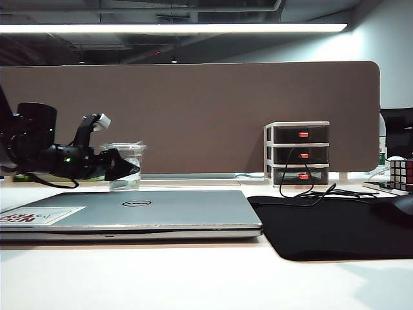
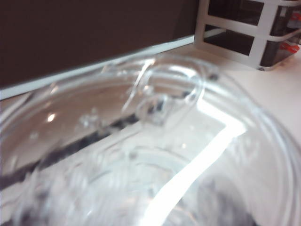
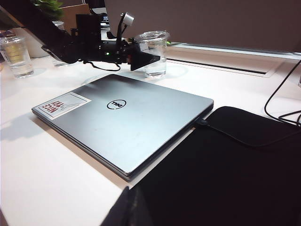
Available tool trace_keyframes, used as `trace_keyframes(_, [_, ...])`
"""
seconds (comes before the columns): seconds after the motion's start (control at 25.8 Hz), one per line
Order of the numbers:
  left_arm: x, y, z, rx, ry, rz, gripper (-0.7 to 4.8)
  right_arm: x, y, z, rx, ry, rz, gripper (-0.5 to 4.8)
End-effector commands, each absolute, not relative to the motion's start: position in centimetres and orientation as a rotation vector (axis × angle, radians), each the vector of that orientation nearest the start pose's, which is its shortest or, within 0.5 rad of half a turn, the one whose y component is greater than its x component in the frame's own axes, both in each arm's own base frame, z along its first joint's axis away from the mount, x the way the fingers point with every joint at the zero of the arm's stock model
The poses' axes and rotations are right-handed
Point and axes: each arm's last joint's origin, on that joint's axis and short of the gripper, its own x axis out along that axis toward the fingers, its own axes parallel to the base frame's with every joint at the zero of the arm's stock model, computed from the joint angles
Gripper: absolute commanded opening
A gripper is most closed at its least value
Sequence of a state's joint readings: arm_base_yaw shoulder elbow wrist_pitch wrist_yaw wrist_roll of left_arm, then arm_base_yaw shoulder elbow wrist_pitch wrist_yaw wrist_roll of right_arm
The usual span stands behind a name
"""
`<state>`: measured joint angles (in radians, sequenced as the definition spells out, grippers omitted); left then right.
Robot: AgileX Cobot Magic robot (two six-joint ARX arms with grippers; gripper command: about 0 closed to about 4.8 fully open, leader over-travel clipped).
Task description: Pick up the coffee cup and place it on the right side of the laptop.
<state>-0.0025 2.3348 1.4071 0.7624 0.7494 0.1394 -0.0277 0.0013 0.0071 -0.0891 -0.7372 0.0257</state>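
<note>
The coffee cup [image 1: 132,155], clear plastic with a flat clear lid and a little clear liquid, stands upright on the table behind the closed silver laptop [image 1: 135,210], toward its left half. My left gripper [image 1: 126,169] reaches in level from the left, open, with one dark finger overlapping the cup's side; I cannot tell whether it touches. In the left wrist view the cup's lid [image 2: 155,141] fills the picture, blurred, and no fingers show. The right wrist view shows the cup [image 3: 155,52], the laptop [image 3: 127,117] and my left gripper [image 3: 150,59]. My right gripper [image 3: 134,202] hangs shut near the laptop's front corner.
A black mat [image 1: 329,226] lies right of the laptop, with a cable [image 1: 310,190] running across it. A small white drawer unit [image 1: 298,154] and a puzzle cube [image 1: 401,173] stand behind it. A brown partition [image 1: 193,116] closes the back. Another clear cup [image 3: 16,56] stands far left.
</note>
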Motion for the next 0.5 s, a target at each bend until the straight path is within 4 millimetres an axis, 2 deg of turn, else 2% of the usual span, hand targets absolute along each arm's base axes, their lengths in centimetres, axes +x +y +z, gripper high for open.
trace_keyframes(0.04, [49.37, -2.98, 12.61, 0.063, 0.081, -0.766, 4.79, 9.03, 1.71, 15.67, 0.05, 0.081, 0.71, -0.01])
trace_keyframes(0.23, [50.13, -3.72, 12.9, 0.071, 0.066, -0.76, 4.79, 9.03, 1.7, 15.67, 0.05, 0.081, 0.71, -0.01])
trace_keyframes(0.5, [50.27, -3.72, 12.33, 0.068, 0.074, -0.759, 4.79, 9.04, 1.7, 15.67, 0.05, 0.081, 0.707, -0.01])
